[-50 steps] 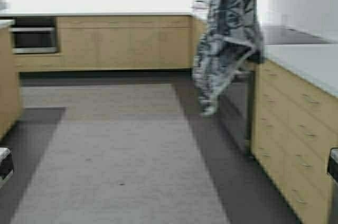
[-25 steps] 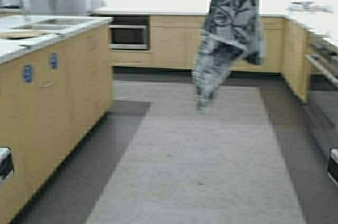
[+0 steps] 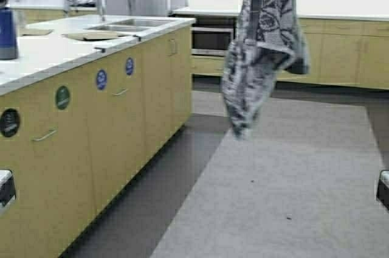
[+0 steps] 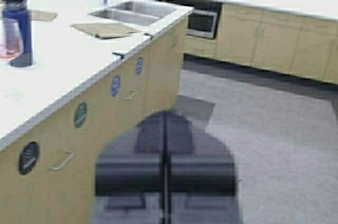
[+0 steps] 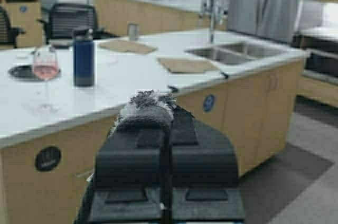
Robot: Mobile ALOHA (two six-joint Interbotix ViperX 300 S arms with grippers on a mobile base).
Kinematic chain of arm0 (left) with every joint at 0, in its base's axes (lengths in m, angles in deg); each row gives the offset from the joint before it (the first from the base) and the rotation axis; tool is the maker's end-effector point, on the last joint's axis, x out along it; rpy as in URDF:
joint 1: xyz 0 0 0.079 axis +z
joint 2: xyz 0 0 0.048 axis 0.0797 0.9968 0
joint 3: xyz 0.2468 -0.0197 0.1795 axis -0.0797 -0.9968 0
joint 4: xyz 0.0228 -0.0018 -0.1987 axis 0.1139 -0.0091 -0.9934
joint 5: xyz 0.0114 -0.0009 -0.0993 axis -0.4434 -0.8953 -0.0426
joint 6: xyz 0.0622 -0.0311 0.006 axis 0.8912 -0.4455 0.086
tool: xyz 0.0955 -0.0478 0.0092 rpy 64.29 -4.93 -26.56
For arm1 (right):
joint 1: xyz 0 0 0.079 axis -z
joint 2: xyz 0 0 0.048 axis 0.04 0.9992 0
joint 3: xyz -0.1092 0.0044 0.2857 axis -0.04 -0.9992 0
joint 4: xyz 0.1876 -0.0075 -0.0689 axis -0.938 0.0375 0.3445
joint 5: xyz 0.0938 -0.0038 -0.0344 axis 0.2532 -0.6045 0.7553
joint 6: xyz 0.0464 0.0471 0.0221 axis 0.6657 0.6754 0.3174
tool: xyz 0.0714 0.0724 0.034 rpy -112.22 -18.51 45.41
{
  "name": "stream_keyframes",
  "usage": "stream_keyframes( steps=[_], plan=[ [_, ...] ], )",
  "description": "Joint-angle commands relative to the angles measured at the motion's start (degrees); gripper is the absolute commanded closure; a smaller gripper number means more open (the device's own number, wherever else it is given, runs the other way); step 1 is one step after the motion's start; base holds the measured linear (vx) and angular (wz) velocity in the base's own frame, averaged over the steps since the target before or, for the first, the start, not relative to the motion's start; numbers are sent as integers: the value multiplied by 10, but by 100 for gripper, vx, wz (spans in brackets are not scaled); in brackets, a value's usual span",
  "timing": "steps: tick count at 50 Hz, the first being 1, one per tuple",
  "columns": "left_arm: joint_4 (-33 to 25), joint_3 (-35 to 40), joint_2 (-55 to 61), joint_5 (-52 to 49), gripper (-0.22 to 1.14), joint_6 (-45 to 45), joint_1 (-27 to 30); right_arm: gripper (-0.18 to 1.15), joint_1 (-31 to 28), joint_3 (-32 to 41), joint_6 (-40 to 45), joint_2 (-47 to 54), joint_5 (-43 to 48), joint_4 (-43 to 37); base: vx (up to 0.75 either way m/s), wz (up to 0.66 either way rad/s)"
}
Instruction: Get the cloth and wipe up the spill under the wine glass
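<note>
The patterned navy and grey cloth (image 3: pixel 264 45) hangs from the top of the high view, over the rug. My right gripper (image 5: pixel 169 114) is shut on the cloth (image 5: pixel 149 109), with a tuft bunched at its fingertips. The wine glass (image 5: pixel 46 70), with a pink-tinged bowl, stands on the white island counter (image 5: pixel 121 84) next to the dark blue bottle (image 5: pixel 83 57). Both also show in the left wrist view: the glass (image 4: pixel 9 39) and the bottle (image 4: pixel 18 26). I cannot make out a spill. My left gripper (image 4: pixel 165 118) is shut and empty, above counter height beside the island.
The island (image 3: pixel 73 124) fills the left, with a sink (image 3: pixel 124 25), brown paper sheets (image 5: pixel 185 65), a steel tumbler (image 5: pixel 133 31) and a dark plate (image 5: pixel 21 72). A grey rug (image 3: pixel 292 185) covers the floor. An oven (image 3: pixel 209 39) and cabinets line the back wall.
The robot has turned left: the whole scene shifted right, and the island with the sink and bottle came further into view. The cloth still hangs from my right gripper.
</note>
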Motion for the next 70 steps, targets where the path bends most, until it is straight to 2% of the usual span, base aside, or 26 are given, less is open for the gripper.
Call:
stream_keyframes(
  steps=[1,27,43,57,70],
  plan=[
    [3,20,39,27,89,9,1,91,4,9,0,-2,10,-2,6,17],
    [2,58,244,162,89,23,1,91,9,-2,1,-3,10,-2,12,20],
    [17,83,350,209,89,25,0,91,9,-1,-11,-1,11,-2,15,18],
    [36,118,498,299,89,27,-52,91,8,4,-12,-10,18,-2,15,22],
    [34,142,609,354,89,41,-58,91,8,11,-10,-10,30,-2,19,23]
  ],
)
